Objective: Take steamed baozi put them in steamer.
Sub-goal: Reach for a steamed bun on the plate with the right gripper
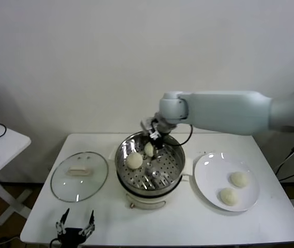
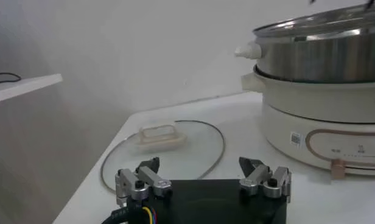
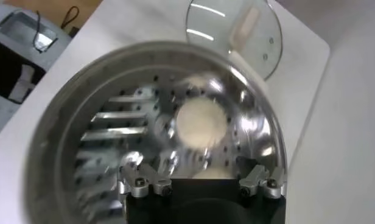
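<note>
Left tool (image 1: pixel 75 223): parked at the near left edge of the white surface (image 1: pixel 178 217), just in front of the lid; its two fingers (image 2: pixel 142 179) stand spread apart with nothing between them.
Glass lid (image 1: pixel 79 175): lies flat on the surface left of the steamer, handle up.
Steamer (image 1: pixel 175 157): shiny perforated basket seated in a cream-white cooker base, at the middle of the surface.
Baozi in the steamer: one (image 1: pixel 134 160) rests on the perforated floor toward the left side; a second (image 1: pixel 149 149) sits at the far rim, directly under the right tool.
Right tool (image 1: pixel 155 135): reaches in from the right over the steamer's far rim; its fingers (image 3: pixel 140 182) are spread wide and grip nothing, with a bun seen just below them in the wrist view.
Plate (image 1: pixel 206 168): white, on the surface right of the steamer.
Baozi on the plate: two, one (image 1: pixel 240 179) farther back and one (image 1: pixel 229 196) nearer, close together but apart.
</note>
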Controlling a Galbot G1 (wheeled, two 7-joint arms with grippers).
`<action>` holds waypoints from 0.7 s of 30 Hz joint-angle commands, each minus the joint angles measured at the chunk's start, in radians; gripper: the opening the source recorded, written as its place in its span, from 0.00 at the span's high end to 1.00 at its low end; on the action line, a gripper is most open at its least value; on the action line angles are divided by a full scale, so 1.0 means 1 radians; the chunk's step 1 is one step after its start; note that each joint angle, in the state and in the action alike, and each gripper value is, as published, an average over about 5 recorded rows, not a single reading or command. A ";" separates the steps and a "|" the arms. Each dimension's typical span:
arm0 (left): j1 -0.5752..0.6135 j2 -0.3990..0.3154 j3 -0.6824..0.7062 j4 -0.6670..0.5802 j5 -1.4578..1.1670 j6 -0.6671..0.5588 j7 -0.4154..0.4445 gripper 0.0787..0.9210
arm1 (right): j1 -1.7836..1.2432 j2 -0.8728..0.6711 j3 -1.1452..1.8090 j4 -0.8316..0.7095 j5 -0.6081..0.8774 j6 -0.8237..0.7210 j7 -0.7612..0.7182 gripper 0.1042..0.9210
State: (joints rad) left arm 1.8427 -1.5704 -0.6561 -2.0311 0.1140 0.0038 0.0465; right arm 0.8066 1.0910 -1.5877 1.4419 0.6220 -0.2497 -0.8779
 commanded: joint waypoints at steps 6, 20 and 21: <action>0.006 0.002 0.002 -0.020 -0.001 0.005 0.000 0.12 | 0.202 -0.514 -0.311 0.168 -0.093 0.110 -0.149 0.12; 0.008 0.004 -0.001 -0.015 -0.005 0.005 0.000 0.12 | -0.170 -0.683 -0.120 0.140 -0.292 0.060 -0.076 0.12; 0.009 0.004 -0.001 -0.015 -0.005 0.006 0.000 0.12 | -0.208 -0.684 -0.088 0.134 -0.299 0.055 -0.071 0.12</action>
State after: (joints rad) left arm 1.8505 -1.5678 -0.6560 -2.0460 0.1100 0.0095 0.0462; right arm 0.8284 0.5534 -1.7932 1.5748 0.4365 -0.1820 -0.9644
